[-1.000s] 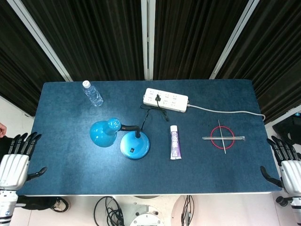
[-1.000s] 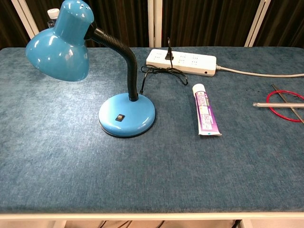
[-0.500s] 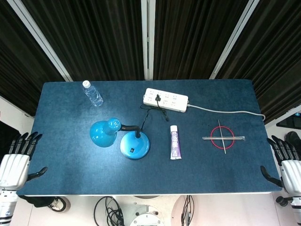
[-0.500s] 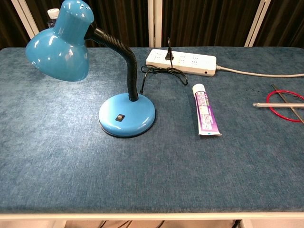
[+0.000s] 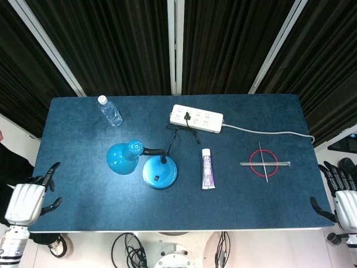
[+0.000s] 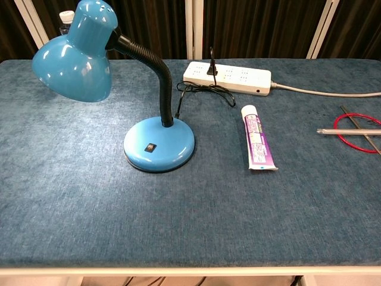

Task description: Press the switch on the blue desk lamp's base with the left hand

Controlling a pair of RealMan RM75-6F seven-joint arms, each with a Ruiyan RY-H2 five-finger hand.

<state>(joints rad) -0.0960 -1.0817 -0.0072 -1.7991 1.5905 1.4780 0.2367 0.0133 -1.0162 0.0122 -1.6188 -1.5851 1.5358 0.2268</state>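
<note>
The small dark switch [image 6: 151, 146] sits on the lamp base [image 6: 159, 143]; likely a stiff rocker needing one fingertip pressing straight down. The left hand [image 5: 30, 200] hangs empty, fingers apart, well away at the table corner

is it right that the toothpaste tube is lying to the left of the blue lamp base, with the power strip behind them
Not quite. The toothpaste tube lies to the right of the blue lamp base, not the left; both the head view and chest view show it. The power strip is indeed behind them.
</note>
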